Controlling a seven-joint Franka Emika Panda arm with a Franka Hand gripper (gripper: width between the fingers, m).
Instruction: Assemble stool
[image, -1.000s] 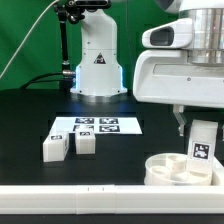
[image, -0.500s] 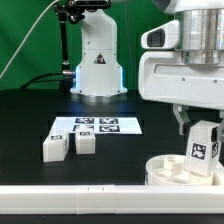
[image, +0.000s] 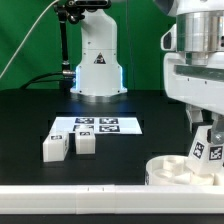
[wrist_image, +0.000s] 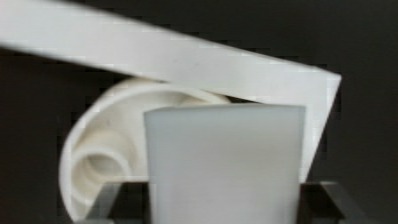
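Note:
My gripper (image: 205, 128) is shut on a white blocky stool leg (image: 203, 151) with a black-and-white tag, held tilted just above the right side of the round rimmed seat (image: 170, 170). In the wrist view the leg (wrist_image: 231, 160) fills the gap between the dark fingers (wrist_image: 128, 200) of my gripper (wrist_image: 228, 206), and the seat (wrist_image: 103, 150) lies behind it. Two more white legs (image: 55, 147) (image: 86, 143) lie side by side on the black table at the exterior view's left.
The marker board (image: 97, 126) lies flat behind the two loose legs. A long white border rail (image: 90, 200) runs along the table's front and crosses the wrist view (wrist_image: 178, 55). The arm's base (image: 97, 62) stands at the back.
My gripper and the held leg have turned nearly in place, and the leg now leans tilted over the seat's right side. The loose legs have not moved.

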